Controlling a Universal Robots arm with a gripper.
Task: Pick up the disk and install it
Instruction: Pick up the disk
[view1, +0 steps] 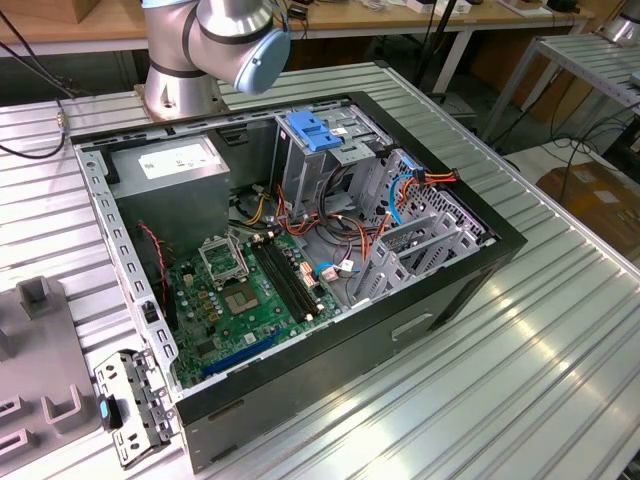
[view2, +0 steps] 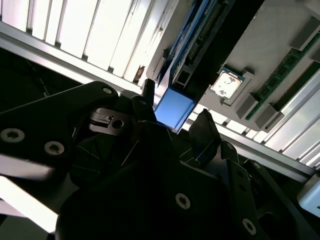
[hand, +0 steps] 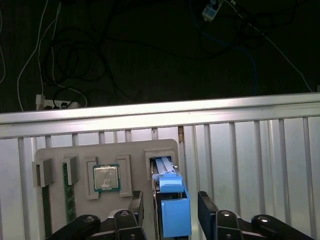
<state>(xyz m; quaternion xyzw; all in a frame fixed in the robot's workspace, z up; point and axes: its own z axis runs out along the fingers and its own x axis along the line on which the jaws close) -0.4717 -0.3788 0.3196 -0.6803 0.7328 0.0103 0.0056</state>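
Note:
The disk (hand: 170, 192) stands on edge in a slot of a grey holder tray (hand: 132, 150), its dark body framed by a bright blue carrier with a blue end tab (view2: 174, 109) facing the wrist. In both wrist views my gripper (hand: 171, 209) is open and straddles that end tab. One black finger (hand: 136, 207) is on one side and the other finger (hand: 206, 206) on the opposite side, each with a small gap to the carrier. The second wrist view shows the gripper (view2: 175, 112) in the same pose around the tab.
The holder tray also carries a processor chip (hand: 106, 177) and a memory stick (hand: 67, 192) on a ribbed metal table (hand: 250, 150). The exterior view shows an open computer case (view1: 300, 250) with drive cages (view1: 420, 240), a light-blue plastic plate (view1: 315, 130), cables and the arm's base (view1: 185, 80).

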